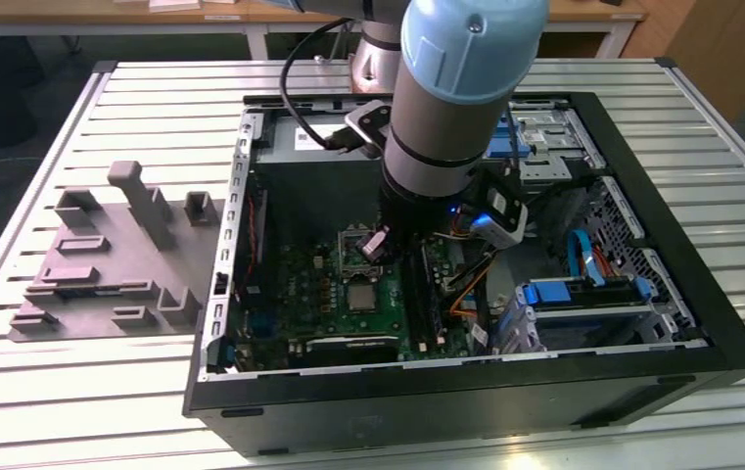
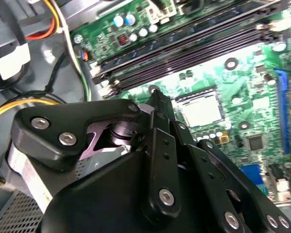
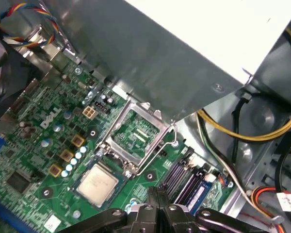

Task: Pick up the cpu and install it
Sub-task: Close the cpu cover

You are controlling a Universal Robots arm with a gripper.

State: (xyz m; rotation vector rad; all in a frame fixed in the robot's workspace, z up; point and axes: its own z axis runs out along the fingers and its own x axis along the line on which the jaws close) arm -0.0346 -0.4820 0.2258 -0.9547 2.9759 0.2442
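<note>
The cpu, a small square chip with a silvery top, lies flat in its socket on the green motherboard. It also appears in the second wrist view, cpu, and in the exterior view, cpu. The silver socket frame stands hinged open beside it. My gripper hangs just above the board, close to the cpu and the memory slots. Its black fingers are shut together with nothing visible between them. The arm reaches down into the black computer case.
A grey power supply box overhangs the socket frame. Yellow and black cables run along the case wall. A blue drive cage fills the exterior view's right of the case. A grey plastic fixture sits on the slatted table outside.
</note>
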